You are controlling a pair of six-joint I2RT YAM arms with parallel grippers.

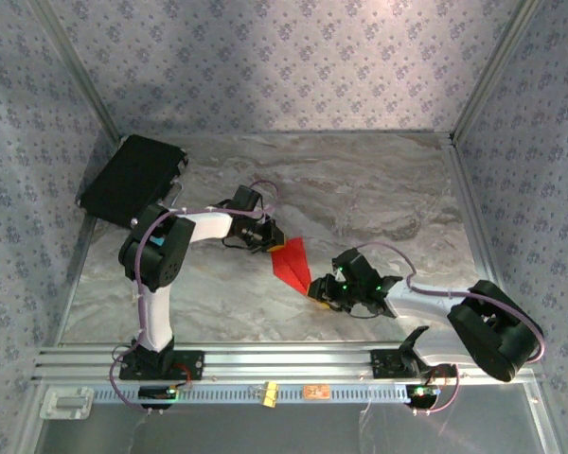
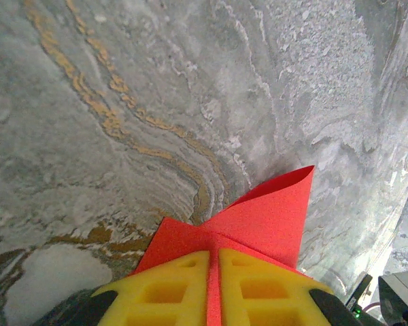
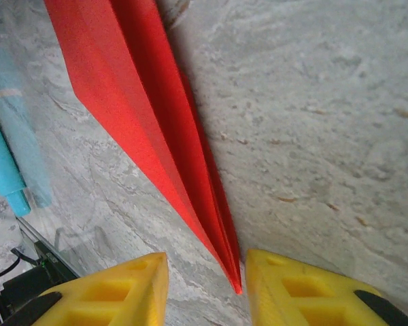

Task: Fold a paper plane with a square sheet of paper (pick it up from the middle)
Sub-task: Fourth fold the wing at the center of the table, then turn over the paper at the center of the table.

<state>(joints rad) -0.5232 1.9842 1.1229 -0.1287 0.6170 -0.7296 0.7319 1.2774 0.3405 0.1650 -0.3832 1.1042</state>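
Plane [image 1: 292, 263]: a red folded dart on the table [image 1: 379, 189], stretched between the two sets of jaws. One end is in the left jaws and its narrow point lies between the right jaws.
Left gripper [image 1: 273, 241]: clamped on the plane's wider end. In the left wrist view the yellow fingers [image 2: 170, 285] squeeze a red edge between them, and a red flap stands up just ahead of the tips.
Right gripper [image 1: 320, 288]: jaws apart. In the right wrist view the plane's point sits in the gap, just beside one yellow finger [image 3: 292, 285]; contact cannot be told.
Blue thing [image 3: 3, 163]: ahead of the right jaws, on the far side of the plane; too cropped to name.
Case [image 1: 133, 178]: black, well beyond the left jaws, at the table's corner.
Tag [image 1: 314, 391]: orange, on the rail behind both jaws; print too small to read.
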